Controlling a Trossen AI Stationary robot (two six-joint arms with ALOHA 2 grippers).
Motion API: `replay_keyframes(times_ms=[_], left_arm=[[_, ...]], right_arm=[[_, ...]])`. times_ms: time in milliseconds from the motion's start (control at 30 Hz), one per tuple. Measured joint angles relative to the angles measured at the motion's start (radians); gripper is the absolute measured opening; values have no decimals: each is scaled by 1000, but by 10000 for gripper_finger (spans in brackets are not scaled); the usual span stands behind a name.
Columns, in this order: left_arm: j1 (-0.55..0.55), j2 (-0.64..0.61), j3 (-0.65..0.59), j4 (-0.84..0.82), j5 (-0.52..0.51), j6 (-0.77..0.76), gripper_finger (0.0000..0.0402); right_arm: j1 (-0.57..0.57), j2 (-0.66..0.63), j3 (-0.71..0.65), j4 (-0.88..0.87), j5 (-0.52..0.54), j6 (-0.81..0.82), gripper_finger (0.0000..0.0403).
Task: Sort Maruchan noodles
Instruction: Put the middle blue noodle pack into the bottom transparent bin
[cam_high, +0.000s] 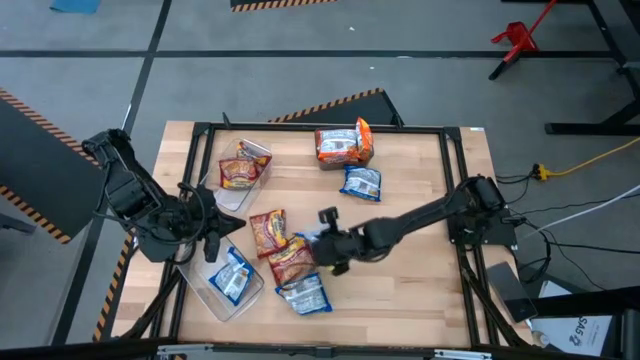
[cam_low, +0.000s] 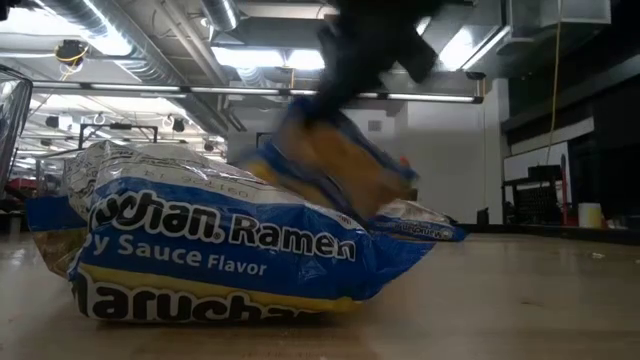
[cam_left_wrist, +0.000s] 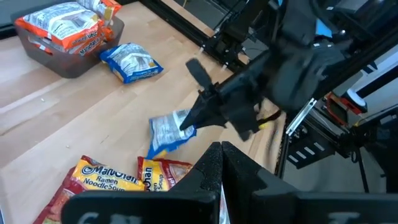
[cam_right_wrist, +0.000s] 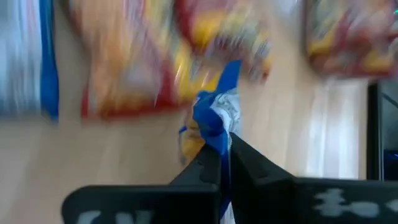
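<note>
The right gripper's (cam_right_wrist: 221, 146) fingers (cam_right_wrist: 258, 168) are pinched shut on a blue packet (cam_left_wrist: 169, 132), lifted just off the bench (cam_high: 420, 240) beside two red-orange packets (cam_high: 268, 232). The left gripper (cam_left_wrist: 221, 163), fingers closed on nothing, hovers near the left-hand bins. One clear bin (cam_high: 258, 154) holds two red-orange packets, another (cam_high: 203, 290) a blue one, a third (cam_high: 362, 157) orange ones.

Right wrist view: red-orange packets (cam_right_wrist: 137, 56) motion-blurred, print unreadable. Low view: right claw (cam_low: 372, 45) blurred; nearest blue packet (cam_low: 210, 250) wholly in frame.
</note>
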Motion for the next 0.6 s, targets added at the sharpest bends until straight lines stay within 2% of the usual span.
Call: replay_keyframes(times_ms=[133, 300, 467, 600], left_arm=[[0, -8, 0, 0, -14, 1, 0], [0, -39, 0, 0, -30, 1, 0], [0, -68, 0, 0, -56, 3, 0], [0, -90, 0, 3, -74, 3, 0]], right_arm=[[-27, -1, 121, 60, -120, 2, 1], [-24, 2, 236, 248, -237, 46, 0], [-24, 29, 280, 462, -321, 108, 0], [-24, 110, 312, 637, -389, 160, 0]])
